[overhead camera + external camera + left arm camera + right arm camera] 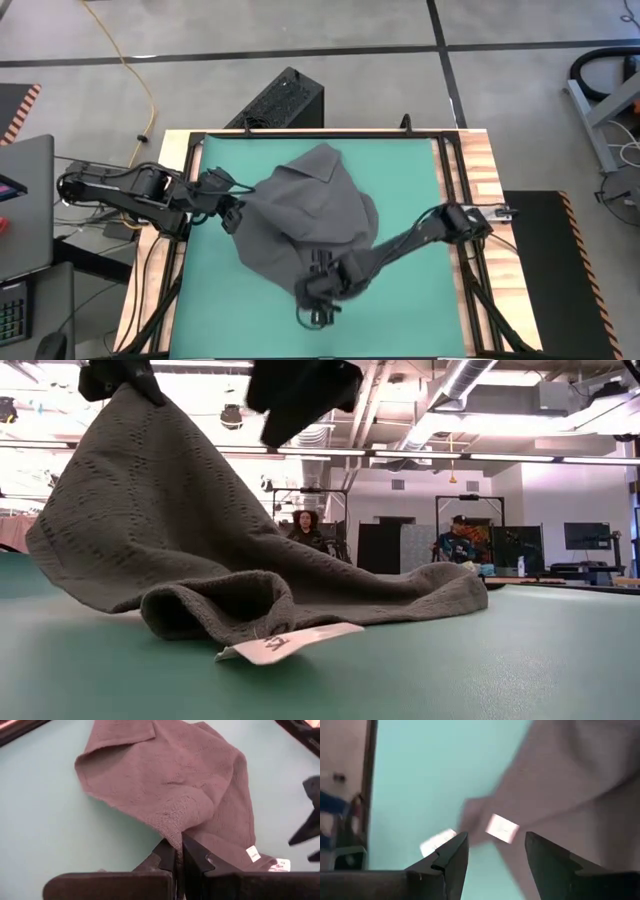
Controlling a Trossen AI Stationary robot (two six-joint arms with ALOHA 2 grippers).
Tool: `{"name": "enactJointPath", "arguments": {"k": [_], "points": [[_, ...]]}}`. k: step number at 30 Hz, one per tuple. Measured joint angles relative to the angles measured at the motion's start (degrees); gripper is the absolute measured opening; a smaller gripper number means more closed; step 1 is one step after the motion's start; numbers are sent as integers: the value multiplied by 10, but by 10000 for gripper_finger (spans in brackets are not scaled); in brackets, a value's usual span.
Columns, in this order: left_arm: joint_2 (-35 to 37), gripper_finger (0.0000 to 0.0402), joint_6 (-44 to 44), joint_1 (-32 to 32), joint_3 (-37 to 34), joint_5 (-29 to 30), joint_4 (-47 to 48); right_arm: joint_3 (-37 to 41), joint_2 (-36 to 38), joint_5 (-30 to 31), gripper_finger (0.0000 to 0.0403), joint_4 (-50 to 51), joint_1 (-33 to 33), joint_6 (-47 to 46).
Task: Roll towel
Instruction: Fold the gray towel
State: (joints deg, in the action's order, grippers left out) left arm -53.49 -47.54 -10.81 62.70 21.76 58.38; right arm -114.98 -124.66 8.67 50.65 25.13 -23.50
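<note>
The dark grey towel point(310, 215) lies crumpled on the green mat point(410, 180). Its left side is raised, and its far and near parts rest on the mat. A white tag point(290, 643) sticks out from its near edge onto the mat. My left gripper point(232, 213) stands at the towel's left side, shut on it. My right gripper point(318, 310) hangs open above the towel's near edge and the tag point(502, 827), touching nothing; in the low view it is well above the cloth point(300, 390). My left gripper pinches a bunched bit of the towel's left edge point(175, 832) between its two fingers; how many layers cannot be told. The fingers slant down from the table's left. The cloth is lifted here point(120, 400) and slopes down to the mat, where the remainder lies.
A black frame point(452, 170) runs along the mat's sides on the wooden table top. Bare green mat lies to the right of the towel and along the near edge. People sit in the room far behind the table.
</note>
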Motion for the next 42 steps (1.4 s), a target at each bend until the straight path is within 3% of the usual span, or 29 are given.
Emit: {"name": "enactJointPath", "arguments": {"k": [13, 20, 23, 27, 29, 32, 37, 42], "points": [[0, 0, 14, 0, 0, -14, 9, 1, -94, 107, 217, -46, 64, -196], [0, 0, 13, 0, 0, -15, 13, 1, -125, 116, 211, -28, 63, -257], [0, 0, 14, 0, 0, -15, 16, 0, -124, 119, 175, -30, 62, -279], [0, 0, 12, 0, 0, -16, 23, -10, -122, 119, 72, -23, 65, -290], [0, 0, 11, 0, 0, -16, 22, -31, -122, 124, 25, 0, 69, -288], [0, 0, -3, 0, 0, -28, 22, -80, -122, 127, 19, 65, 76, -299], [0, 0, -65, -6, 0, -89, -3, -203, -117, 163, 9, 302, 96, -394], [0, 0, -152, -38, 0, -128, -4, -148, -18, 181, 9, 395, 129, -577]]}}
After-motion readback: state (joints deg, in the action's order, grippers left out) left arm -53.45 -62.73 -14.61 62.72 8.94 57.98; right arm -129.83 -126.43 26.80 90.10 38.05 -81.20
